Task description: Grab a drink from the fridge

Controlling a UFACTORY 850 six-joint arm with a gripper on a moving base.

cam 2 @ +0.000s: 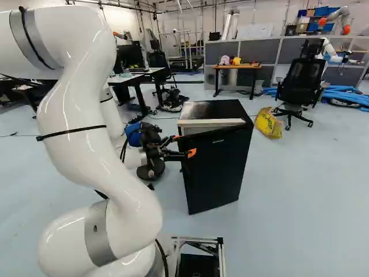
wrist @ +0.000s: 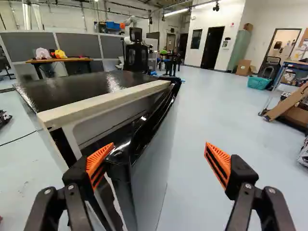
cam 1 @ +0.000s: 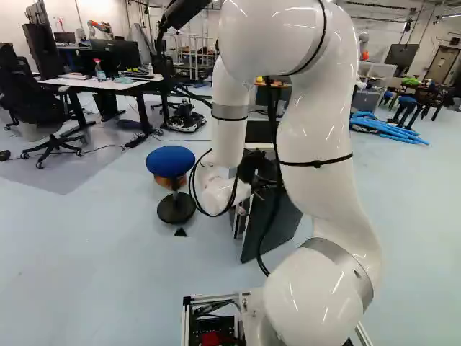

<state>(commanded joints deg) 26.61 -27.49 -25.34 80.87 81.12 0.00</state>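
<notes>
Two fingers of the gripper (cam 2: 184,145) stand wide apart, one orange pad (wrist: 98,160) right by the top corner of the door (wrist: 150,161). The fridge (cam 2: 219,108) sits at twelve o'clock from the arm's lowest joint (cam 2: 95,248), door ajar.

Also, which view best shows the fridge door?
The wrist view: close up, with the door ajar. The right base view shows mainly its front; the arm partly hides it in the left base view.
</notes>
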